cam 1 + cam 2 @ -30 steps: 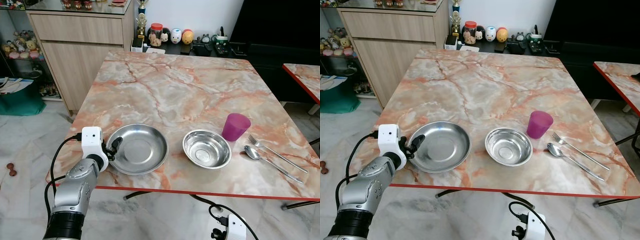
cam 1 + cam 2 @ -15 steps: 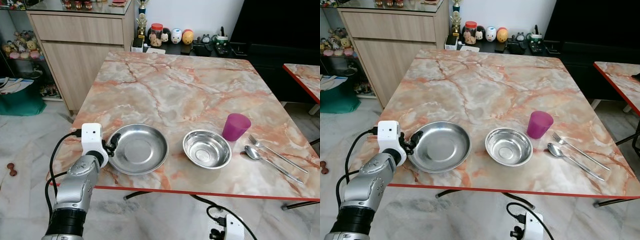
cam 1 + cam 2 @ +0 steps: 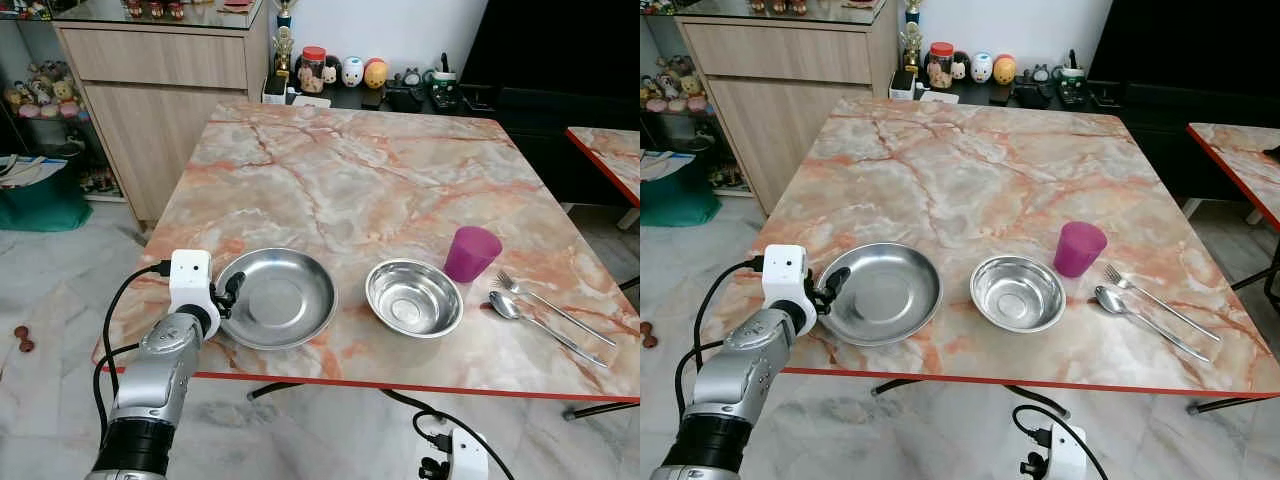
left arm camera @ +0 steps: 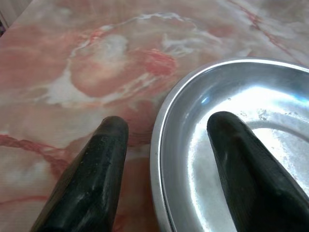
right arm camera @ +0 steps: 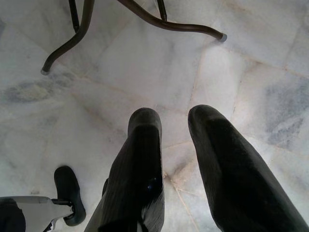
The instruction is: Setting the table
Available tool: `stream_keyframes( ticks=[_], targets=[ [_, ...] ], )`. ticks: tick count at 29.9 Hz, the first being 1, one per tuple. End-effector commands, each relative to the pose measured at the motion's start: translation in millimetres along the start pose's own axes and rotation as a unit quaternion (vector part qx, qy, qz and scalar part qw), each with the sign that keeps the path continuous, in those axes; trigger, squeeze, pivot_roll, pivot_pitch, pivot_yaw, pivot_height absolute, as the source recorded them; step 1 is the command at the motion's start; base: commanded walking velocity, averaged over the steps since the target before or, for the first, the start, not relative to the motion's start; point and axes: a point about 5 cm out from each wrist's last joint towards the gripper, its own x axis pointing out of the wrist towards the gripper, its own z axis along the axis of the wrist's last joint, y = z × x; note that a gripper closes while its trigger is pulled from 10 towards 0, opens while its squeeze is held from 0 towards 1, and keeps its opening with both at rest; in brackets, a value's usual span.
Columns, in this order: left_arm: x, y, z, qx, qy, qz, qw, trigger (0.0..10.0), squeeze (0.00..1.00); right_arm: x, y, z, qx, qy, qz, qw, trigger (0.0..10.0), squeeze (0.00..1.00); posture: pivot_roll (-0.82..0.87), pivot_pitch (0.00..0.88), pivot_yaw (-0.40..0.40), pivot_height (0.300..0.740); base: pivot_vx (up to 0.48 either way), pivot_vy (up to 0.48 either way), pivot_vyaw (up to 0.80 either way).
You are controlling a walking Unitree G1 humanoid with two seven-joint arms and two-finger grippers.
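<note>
Marble-patterned table, pink and orange veining, red edge; pale tiled floor below.

Steel plate lies flat near the table's front edge. Left claw sits at the plate's rim on the side nearest the arm. Fingers spread apart and straddling the rim: one finger over bare table just outside the plate, the other over the plate's inner slope. Nothing clamped between them; whether either finger touches the metal cannot be told.

Beyond the plate, away from the left claw: steel bowl, upright, apart from the plate. Past the bowl, purple cup, upright, just beside the bowl's far rim. Further out, spoon and fork lie side by side, close together, handles angled toward the table's corner.

Right claw hangs below table level, pointing down at the floor, fingers slightly parted, holding nothing. Dark metal table legs cross the tiles ahead of it.

Behind the table: wooden cabinet and a row of small figurines on a dark low shelf.
</note>
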Motion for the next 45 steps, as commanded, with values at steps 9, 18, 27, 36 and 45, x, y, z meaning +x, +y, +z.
stream_keyframes(
  ticks=[9, 18, 27, 36, 45],
  targets=[
    [0.8, -3.8, -14.9, 0.025, 0.043, -0.010, 0.999, 10.0, 0.00, 0.2, -3.4, 2.1, -0.002, 0.002, -0.003, 1.000, 10.0, 0.00, 0.13, 0.023, -0.079, 0.727, 0.000, 0.000, 0.00],
    [0.1, -6.7, -23.6, 0.033, 0.065, -0.017, 0.997, 0.0, 0.00, 0.3, -3.5, 2.0, -0.005, 0.004, -0.002, 1.000, 10.0, 0.00, 0.13, 0.023, -0.081, 0.727, 0.000, 0.000, 0.00],
    [0.5, -6.1, -22.0, 0.032, 0.060, -0.013, 0.998, 0.0, 0.00, 0.2, -3.9, 1.9, -0.002, 0.003, -0.005, 1.000, 10.0, 0.00, 0.14, 0.023, -0.083, 0.727, 0.000, 0.000, 0.00],
    [0.6, -5.2, -18.8, 0.037, 0.052, -0.010, 0.998, 0.0, 0.00, 0.1, -4.9, 2.2, 0.002, -0.001, -0.017, 1.000, 10.0, 0.00, 0.14, 0.026, -0.081, 0.727, 0.000, 0.000, 0.00],
    [0.6, -6.7, -16.7, 0.045, 0.046, -0.012, 0.998, 0.0, 0.00, -0.1, -5.2, 1.9, 0.009, -0.003, -0.022, 1.000, 10.0, 0.00, 0.14, 0.028, -0.081, 0.727, 0.000, 0.000, 0.00]
  ],
)
